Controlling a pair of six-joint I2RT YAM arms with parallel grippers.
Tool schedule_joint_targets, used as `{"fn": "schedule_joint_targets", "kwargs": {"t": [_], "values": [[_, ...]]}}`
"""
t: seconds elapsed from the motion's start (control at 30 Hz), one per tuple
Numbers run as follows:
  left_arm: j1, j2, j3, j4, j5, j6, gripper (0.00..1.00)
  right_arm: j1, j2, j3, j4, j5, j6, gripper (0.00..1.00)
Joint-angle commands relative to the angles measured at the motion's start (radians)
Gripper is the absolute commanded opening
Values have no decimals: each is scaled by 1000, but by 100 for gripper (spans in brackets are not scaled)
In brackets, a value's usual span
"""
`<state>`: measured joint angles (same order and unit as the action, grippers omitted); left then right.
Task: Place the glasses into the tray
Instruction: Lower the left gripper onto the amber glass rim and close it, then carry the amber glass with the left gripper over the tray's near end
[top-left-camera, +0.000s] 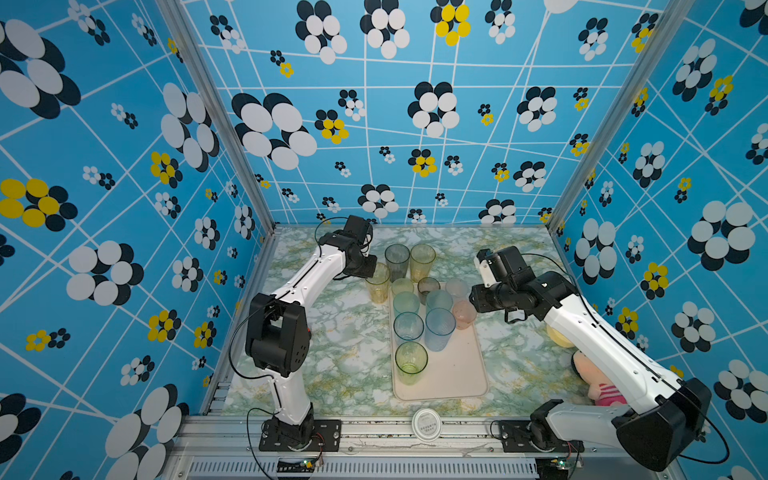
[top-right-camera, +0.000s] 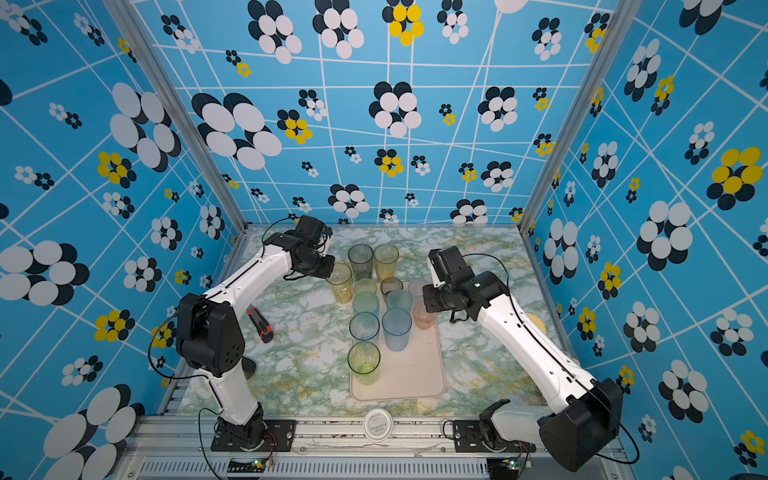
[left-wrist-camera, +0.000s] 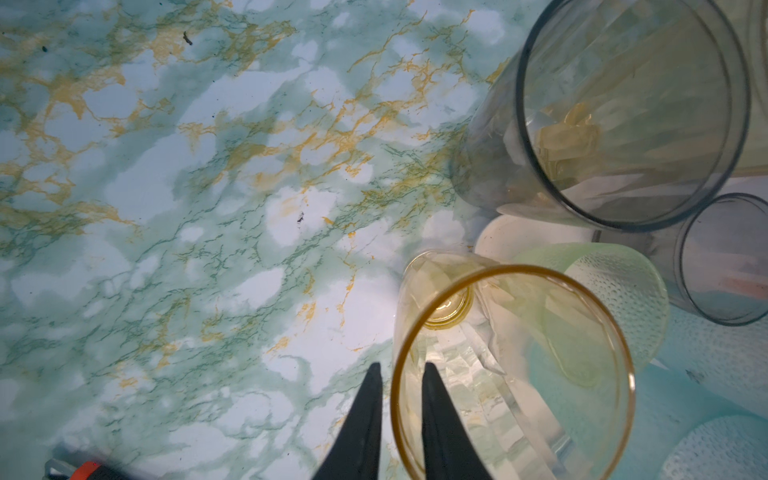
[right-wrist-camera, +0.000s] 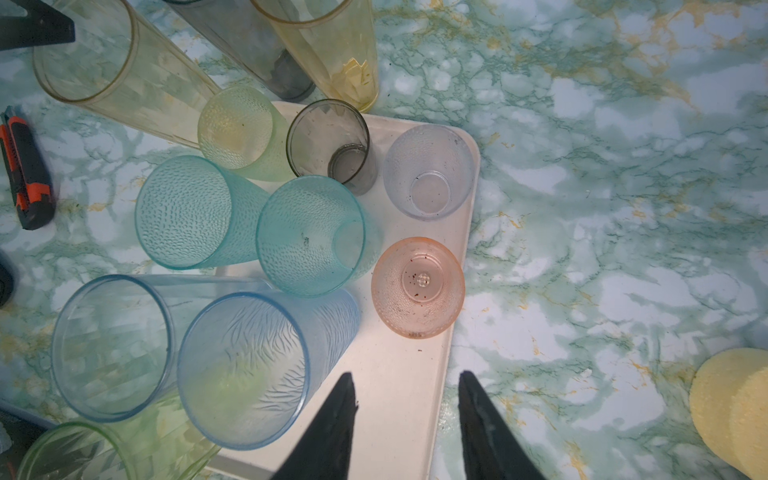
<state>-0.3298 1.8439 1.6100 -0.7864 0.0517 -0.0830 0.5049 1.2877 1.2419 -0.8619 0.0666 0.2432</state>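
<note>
Three tall tumblers stand on the green-veined marble-patterned tabletop (top-left-camera: 340, 332), off the large pale cream rectangular plastic tray (top-left-camera: 453, 374); the other glasses crowd most of the tray.

Leftmost of the three is a tall amber faceted translucent tumbler (top-left-camera: 378, 286), upright just outside the tray's far left corner. The left gripper (left-wrist-camera: 402, 370) has narrow fingers astride this tumbler's wall, one inside the rim and one outside. Whether they already press the plastic cannot be told.

The step in hand looks like securing this pinch. It should be firm and low enough on the wall that the tall tumbler does not swing. The lift should go straight up, because a small yellow-green dimpled tumbler (top-left-camera: 402, 287) stands just beside it and a tall smoky grey tumbler (top-left-camera: 397, 262) is near on the far side. Beyond that stands a tall yellow tumbler (top-left-camera: 422, 262).

The base must clear the low rim and the neighbours' mouths before any sideways travel. The bare near right part of the tray seems the safest landing place.

Further right, the right gripper (right-wrist-camera: 406, 376) hovers above the tray, near a small pink dimpled tumbler (right-wrist-camera: 417, 286). Its fingers are moderately apart and hold nothing.
</note>
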Motion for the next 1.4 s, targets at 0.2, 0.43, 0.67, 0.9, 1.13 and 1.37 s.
{"fn": "schedule_joint_targets", "kwargs": {"t": [0.2,0.43,0.67,0.9,1.13,1.37], "values": [[-21,65,80,-71,-49,35,16,-17,9,-28,22,-25,-21,43],[-28,85,108,-98,-68,43,4,-25,1,-38,29,-31,-21,43],[-29,58,101,-110,-87,51,0,-27,-2,-43,31,-34,-20,43],[-26,-13,75,-117,-106,54,0,-28,-4,-45,34,-41,-16,43],[-20,-142,42,-122,-112,52,0,-34,-34,-66,34,-31,-6,43],[-47,-277,70,-211,-117,58,0,-40,-70,-85,28,-24,5,43]]}}
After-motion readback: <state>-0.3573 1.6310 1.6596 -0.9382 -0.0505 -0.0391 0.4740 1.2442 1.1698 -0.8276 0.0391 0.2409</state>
